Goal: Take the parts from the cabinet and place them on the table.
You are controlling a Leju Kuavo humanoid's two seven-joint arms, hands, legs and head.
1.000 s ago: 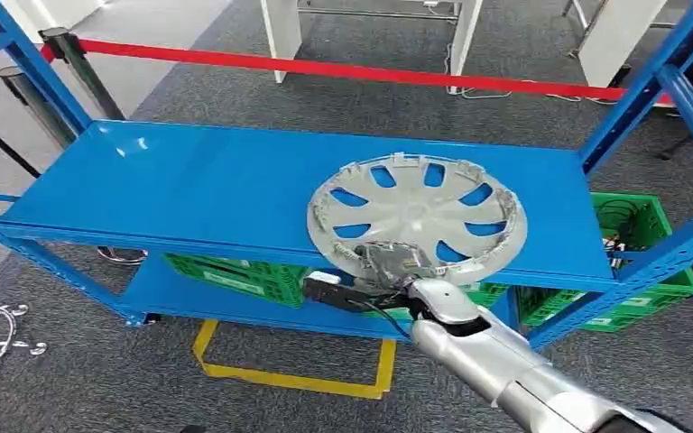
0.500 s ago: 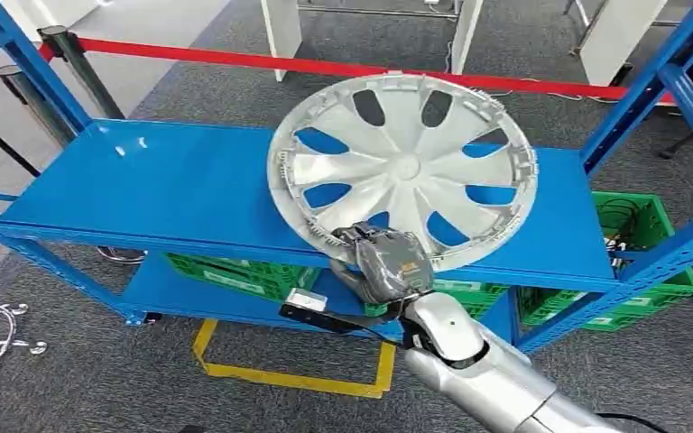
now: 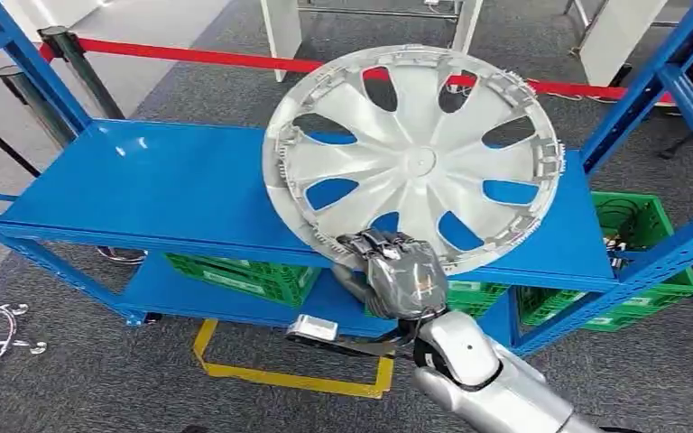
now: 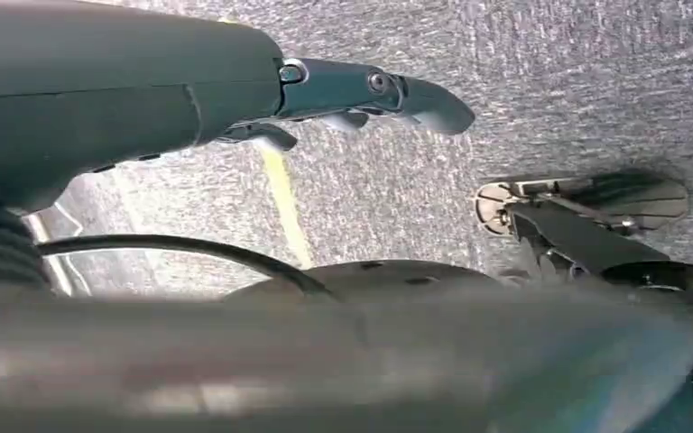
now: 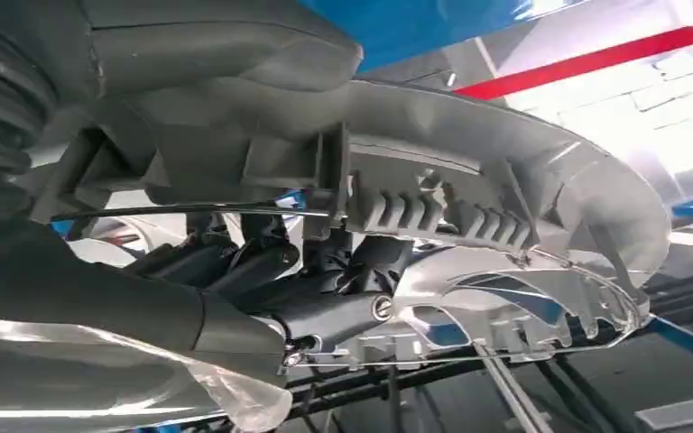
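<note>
A silver wheel cover (image 3: 412,161) with several spokes stands tilted up on edge above the blue cabinet shelf (image 3: 189,194). My right hand (image 3: 395,271) grips its lower rim from below, at the shelf's front edge. The right wrist view shows the cover's ribbed rim (image 5: 433,203) close up, with my dark fingers (image 5: 262,266) curled around its edge and the thumb on the other side. My left hand (image 4: 235,99) hangs over grey carpet, fingers stretched out and holding nothing.
Green crates (image 3: 244,275) sit on the lower shelf, another green crate (image 3: 645,239) at the right. Blue uprights (image 3: 659,86) frame the cabinet. A red barrier tape (image 3: 189,56) runs behind it. Yellow floor marking (image 3: 289,374) lies below the shelf front.
My right hand has lifted the wheel cover off the shelf, tipping it from lying flat to standing nearly upright facing me, and raised it a little more in the last half second.
</note>
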